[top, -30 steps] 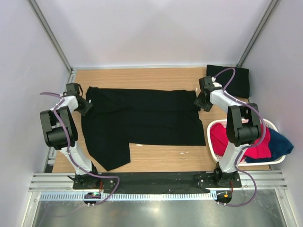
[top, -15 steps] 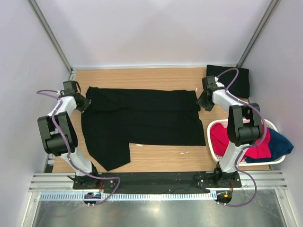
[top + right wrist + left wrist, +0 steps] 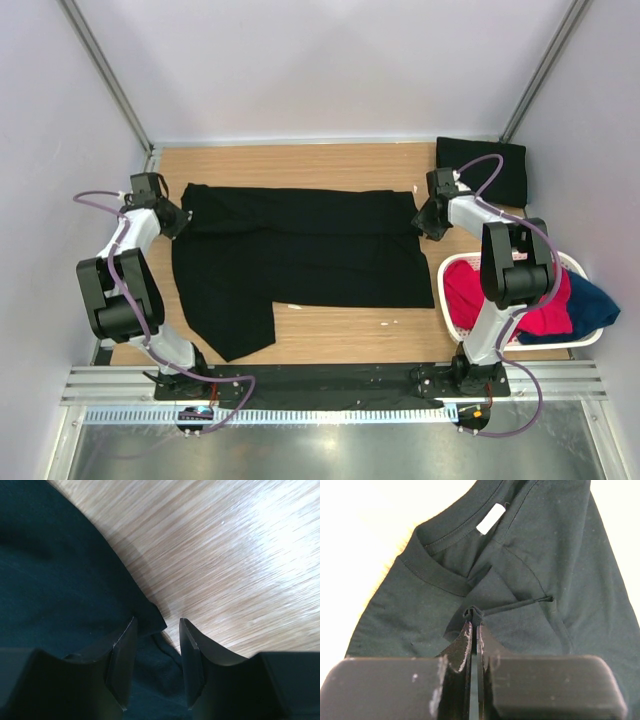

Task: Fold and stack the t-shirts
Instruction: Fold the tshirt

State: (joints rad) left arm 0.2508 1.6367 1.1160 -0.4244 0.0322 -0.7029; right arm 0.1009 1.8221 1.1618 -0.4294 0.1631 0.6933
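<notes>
A black t-shirt (image 3: 300, 250) lies spread across the wooden table, one sleeve hanging toward the near left. My left gripper (image 3: 178, 220) is at its far-left edge, beside the collar. In the left wrist view this gripper (image 3: 474, 622) is shut on a small pinched fold of the t-shirt (image 3: 530, 555), just below the neckline with its white label (image 3: 491, 518). My right gripper (image 3: 424, 218) is at the shirt's far-right corner. It (image 3: 157, 625) stands open, straddling the cloth's corner (image 3: 50, 570). A second black t-shirt (image 3: 492, 170) lies folded at the back right.
A white oval basket (image 3: 577, 264) holding red and blue clothes stands at the right, beside the right arm. Bare wood (image 3: 225, 555) shows next to the shirt's right corner. Pale walls enclose the table on three sides.
My left gripper has shut on the fold by the collar and the left arm has risen a little. The right gripper's jaws have narrowed slightly around the corner.
</notes>
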